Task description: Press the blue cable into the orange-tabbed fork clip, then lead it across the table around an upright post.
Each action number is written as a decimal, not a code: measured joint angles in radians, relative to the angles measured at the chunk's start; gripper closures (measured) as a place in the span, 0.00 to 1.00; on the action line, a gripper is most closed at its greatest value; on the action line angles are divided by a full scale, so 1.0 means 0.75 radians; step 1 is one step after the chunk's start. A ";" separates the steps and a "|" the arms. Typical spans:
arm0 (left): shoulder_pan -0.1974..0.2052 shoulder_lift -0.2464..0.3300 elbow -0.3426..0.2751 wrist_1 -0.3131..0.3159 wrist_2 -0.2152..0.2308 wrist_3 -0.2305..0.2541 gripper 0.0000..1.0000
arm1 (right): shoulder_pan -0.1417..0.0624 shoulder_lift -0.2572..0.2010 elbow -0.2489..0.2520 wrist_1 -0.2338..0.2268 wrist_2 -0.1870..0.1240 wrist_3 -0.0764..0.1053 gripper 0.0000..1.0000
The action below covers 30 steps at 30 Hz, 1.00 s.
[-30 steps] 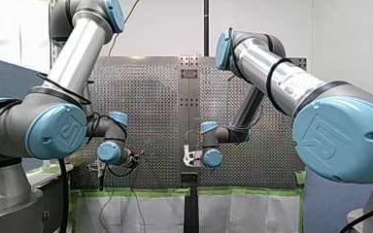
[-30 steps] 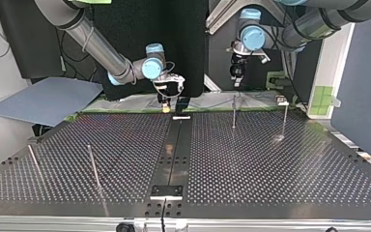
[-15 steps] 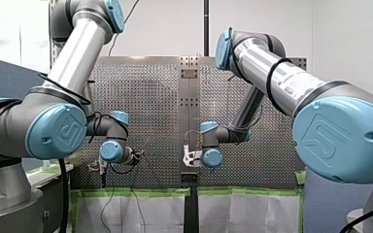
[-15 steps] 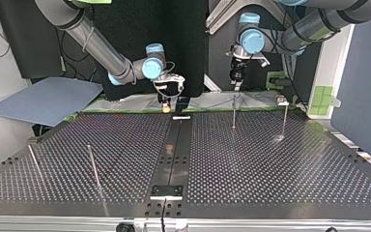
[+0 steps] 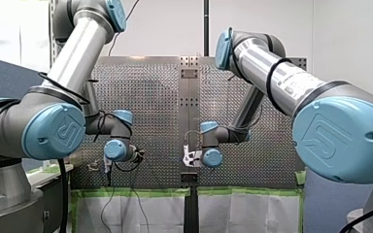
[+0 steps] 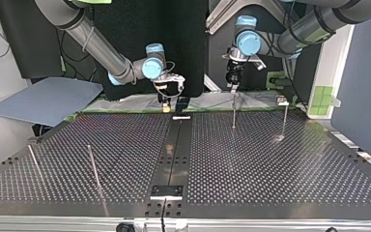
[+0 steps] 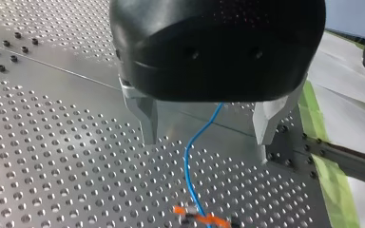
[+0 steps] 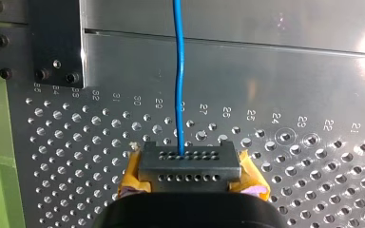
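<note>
The blue cable [image 7: 189,161] runs between my left gripper's [image 7: 206,137] two metal fingers [image 7: 147,121] without touching either. It leads on to the orange-tabbed clip [image 7: 200,221] on the perforated table, just ahead of the fingers. That gripper is open and hangs above the table's far edge in the top view [image 6: 232,82]. My right gripper [image 8: 190,173], with yellow pads [image 8: 134,176], is shut on a black block [image 8: 189,164] at the cable's end, and the blue cable [image 8: 179,90] leaves it straight ahead. In the top view the right gripper [image 6: 167,101] is low at the far middle.
Two upright posts [image 6: 234,112] [image 6: 285,118] stand near the far edge at the top view's right, and two leaning posts [image 6: 92,166] [image 6: 34,162] at its left. A dark centre rail [image 6: 174,154] crosses the table. A blue-grey sheet [image 6: 43,99] lies off the table's far left.
My left gripper has shifted toward the top view's left and slightly toward its near side, still open. The right arm has not moved.
</note>
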<state>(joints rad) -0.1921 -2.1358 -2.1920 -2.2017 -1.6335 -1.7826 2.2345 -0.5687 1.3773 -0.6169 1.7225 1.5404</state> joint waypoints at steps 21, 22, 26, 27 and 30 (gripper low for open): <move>-0.071 -0.042 0.102 -0.003 -0.008 -0.068 0.00 | 0.006 0.000 0.000 0.003 0.000 0.000 1.00; -0.073 -0.052 0.111 -0.003 -0.009 -0.068 0.00 | 0.007 -0.001 0.000 0.003 0.000 0.000 1.00; -0.082 -0.099 0.156 -0.004 -0.023 -0.069 0.00 | 0.009 0.000 0.000 0.007 -0.001 0.000 1.00; -0.083 -0.109 0.166 -0.007 -0.026 -0.068 0.00 | 0.010 0.000 0.000 0.007 -0.001 0.000 1.00; -0.088 -0.148 0.204 -0.031 -0.037 -0.065 0.00 | 0.011 0.000 0.000 0.008 -0.001 0.000 1.00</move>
<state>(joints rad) -0.2585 -2.2465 -2.0391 -2.2248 -1.6609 -1.8311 2.2429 -0.5687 1.3769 -0.6110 1.7217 1.5403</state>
